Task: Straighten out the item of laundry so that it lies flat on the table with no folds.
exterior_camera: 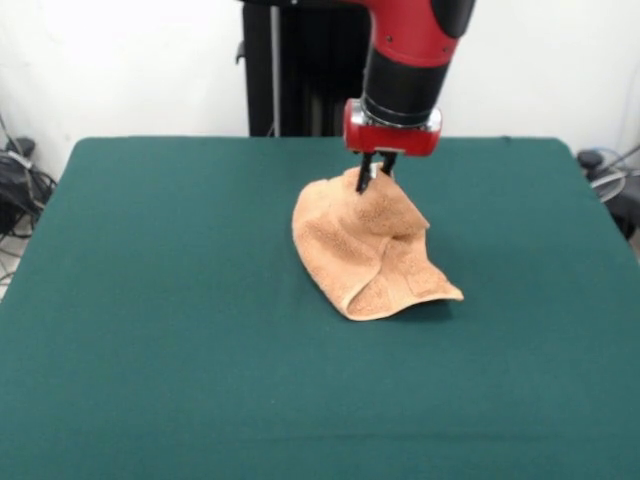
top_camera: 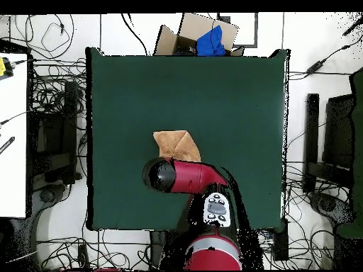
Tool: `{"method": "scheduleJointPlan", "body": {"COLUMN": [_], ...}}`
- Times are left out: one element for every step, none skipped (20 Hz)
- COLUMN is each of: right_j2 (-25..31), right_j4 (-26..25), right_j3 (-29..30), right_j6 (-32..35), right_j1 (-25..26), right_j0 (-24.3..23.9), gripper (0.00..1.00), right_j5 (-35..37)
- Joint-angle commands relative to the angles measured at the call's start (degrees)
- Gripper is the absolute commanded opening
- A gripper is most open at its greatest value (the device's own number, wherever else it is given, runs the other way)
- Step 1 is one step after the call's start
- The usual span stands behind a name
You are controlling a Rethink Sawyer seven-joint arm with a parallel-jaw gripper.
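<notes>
The item of laundry (exterior_camera: 372,250) is a peach-orange terry towel, bunched and folded, with its top corner lifted off the dark green table (exterior_camera: 160,300). My gripper (exterior_camera: 374,175) is shut on that raised corner, and the rest of the cloth drapes down to the table toward the front right. In the overhead view the towel (top_camera: 179,144) shows as a folded patch near the table's (top_camera: 127,92) middle. The red arm (top_camera: 191,175) covers the gripper and the towel's near edge there.
Green cloth stretches wide on all sides of the towel. A cardboard box with a blue item (top_camera: 205,37) sits past the table's far edge in the overhead view. Cables (top_camera: 53,106) and stands lie on the floor around the table.
</notes>
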Motion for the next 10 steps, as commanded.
{"method": "scheduleJointPlan", "body": {"right_j2": [1.7, 1.8, 1.8, 1.8, 1.8, 2.1, 2.4, 2.7, 2.8, 2.7], "right_j4": [-0.4, -0.1, 0.1, 0.3, 0.4, 0.5, 0.5, 0.4, 0.3, 0.2], "right_j3": [1.9, 2.3, 2.5, 2.7, 2.7, 3.0, 3.0, 3.2, 3.3, 3.3], "right_j6": [9.4, 9.4, 9.2, 9.0, 8.7, 8.0, 7.6, 6.7, 6.4, 5.8], "right_j1": [0.1, -0.6, -1.5, -2.4, -2.9, -3.6, -3.8, -4.5, -4.9, -5.7], "right_j0": [-1.0, -1.0, -1.1, -1.1, -1.3, -2.0, -2.5, -3.3, -3.7, -4.1], "gripper": [0.0, 0.0, 0.0, 0.0, 0.0, 0.0, 0.0, 0.0, 0.0, 0.0], "right_j5": [-3.4, -2.4, -1.1, 0.2, 1.0, 2.2, 2.7, 3.5, 4.0, 5.1]}}
